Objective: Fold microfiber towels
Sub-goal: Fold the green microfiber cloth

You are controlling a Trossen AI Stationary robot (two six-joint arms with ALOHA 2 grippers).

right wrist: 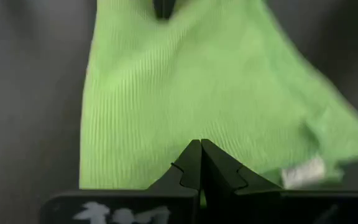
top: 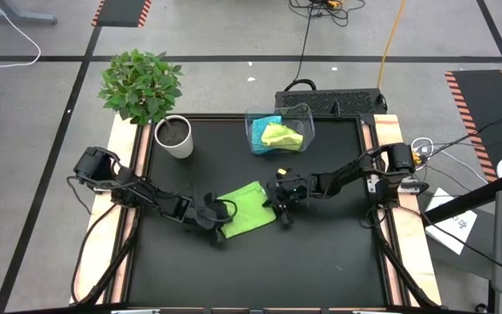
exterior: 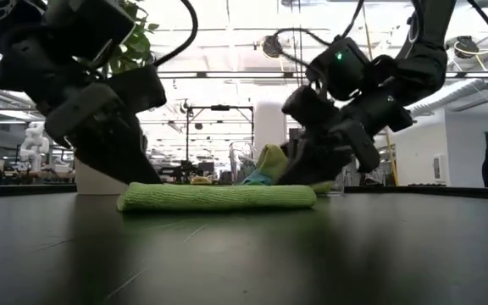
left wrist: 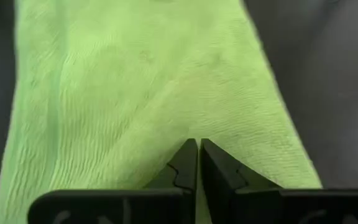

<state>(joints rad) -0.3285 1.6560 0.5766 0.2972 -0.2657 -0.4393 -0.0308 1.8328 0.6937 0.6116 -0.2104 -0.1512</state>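
Centrally, you had a lime-green towel (top: 247, 208) lying flat and folded on the black table (top: 338, 262), between the two arms. Your left gripper (top: 217, 221) sat at the towel's near-left edge, fingers drawn almost together with only a thin slit between them; in the left wrist view, green cloth (left wrist: 142, 93) filled the space ahead. Whether it pinched fabric, I could not tell. Your right gripper (top: 279, 204) was at the towel's right edge, fingers fully closed. A second lime-green towel (top: 281, 135) and a turquoise-blue towel (top: 261, 129) lay in the clear plastic bin (top: 306, 118) at the table's far side, near a potted plant (top: 146, 96).
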